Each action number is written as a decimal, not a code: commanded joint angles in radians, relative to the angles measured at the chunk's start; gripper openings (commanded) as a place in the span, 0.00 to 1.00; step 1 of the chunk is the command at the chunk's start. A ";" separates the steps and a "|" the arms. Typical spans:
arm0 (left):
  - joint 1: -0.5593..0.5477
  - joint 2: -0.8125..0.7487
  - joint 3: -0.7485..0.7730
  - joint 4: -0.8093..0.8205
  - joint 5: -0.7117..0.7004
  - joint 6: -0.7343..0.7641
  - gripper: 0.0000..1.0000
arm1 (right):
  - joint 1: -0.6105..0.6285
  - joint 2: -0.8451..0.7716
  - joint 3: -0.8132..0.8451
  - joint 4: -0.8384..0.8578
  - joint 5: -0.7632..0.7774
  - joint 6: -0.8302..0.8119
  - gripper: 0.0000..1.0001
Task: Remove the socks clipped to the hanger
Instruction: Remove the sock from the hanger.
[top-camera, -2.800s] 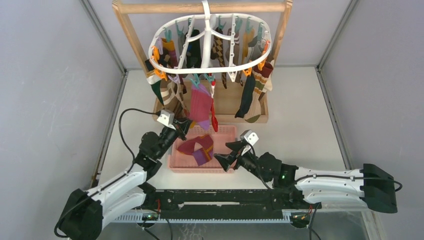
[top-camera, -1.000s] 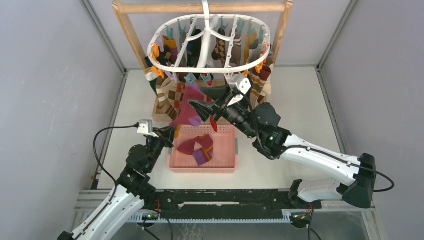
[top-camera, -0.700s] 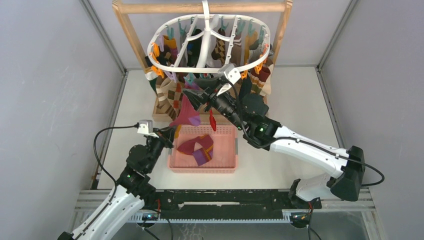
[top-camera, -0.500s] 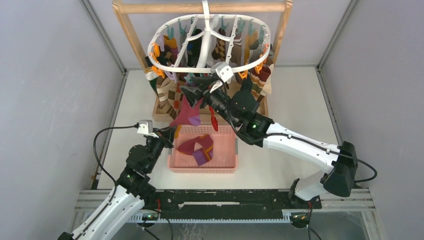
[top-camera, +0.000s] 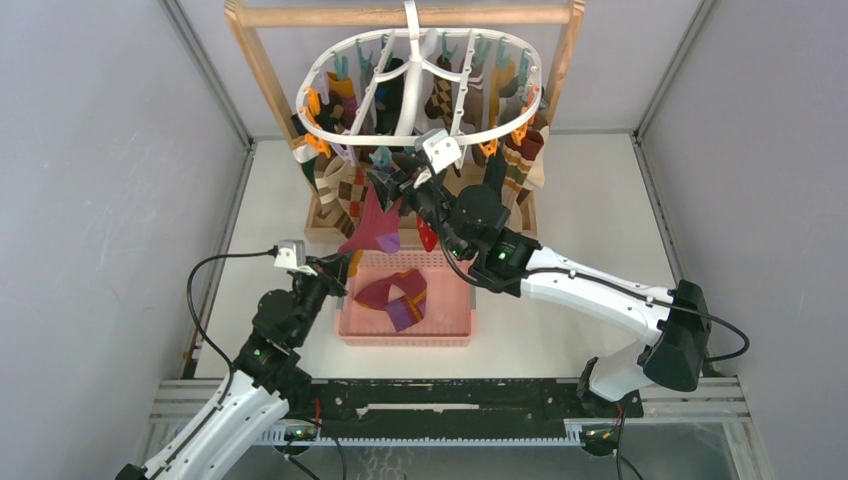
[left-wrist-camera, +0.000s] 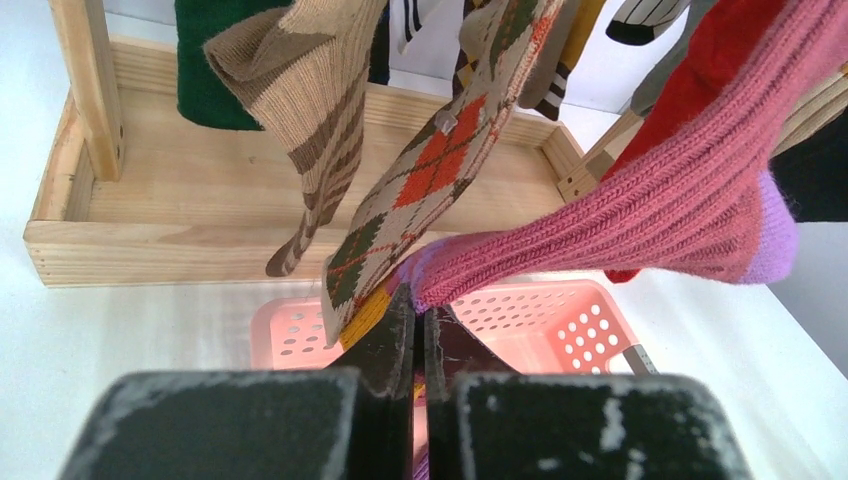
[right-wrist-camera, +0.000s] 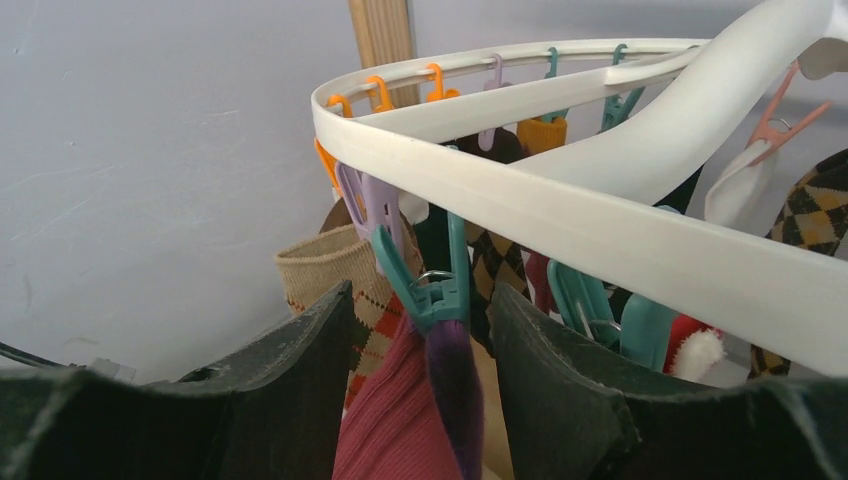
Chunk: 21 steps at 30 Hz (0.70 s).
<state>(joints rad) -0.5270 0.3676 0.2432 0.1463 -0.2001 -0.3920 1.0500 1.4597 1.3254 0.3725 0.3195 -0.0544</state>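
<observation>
A wooden frame (top-camera: 320, 16) stands at the back of the white counter (top-camera: 600, 230), its posts rising from a shallow wooden tray (left-wrist-camera: 200, 190). A pink perforated basket (top-camera: 452, 312) sits just in front of the tray, with a strip of counter between them. Grey walls (top-camera: 100, 150) flank both sides.

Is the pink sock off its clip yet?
No, the teal clip grips the pink sock at its purple cuff under the hanger.

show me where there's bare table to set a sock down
Bare table right of the wooden stand, beyond the right arm; a strip left of the stand. Crowded under the hanger: socks, right claw at a clip, left claw holding pink sock.
</observation>
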 joint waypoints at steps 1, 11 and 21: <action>0.004 0.008 0.072 0.032 -0.007 0.017 0.00 | 0.018 -0.025 0.017 0.055 0.045 -0.053 0.60; 0.004 0.018 0.074 0.038 -0.005 0.022 0.00 | 0.011 0.009 0.067 0.066 0.056 -0.082 0.62; 0.004 0.026 0.078 0.041 -0.007 0.026 0.00 | -0.015 0.040 0.090 0.083 0.040 -0.071 0.64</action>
<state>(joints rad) -0.5270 0.3862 0.2436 0.1471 -0.2008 -0.3843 1.0485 1.4918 1.3685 0.4095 0.3580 -0.1181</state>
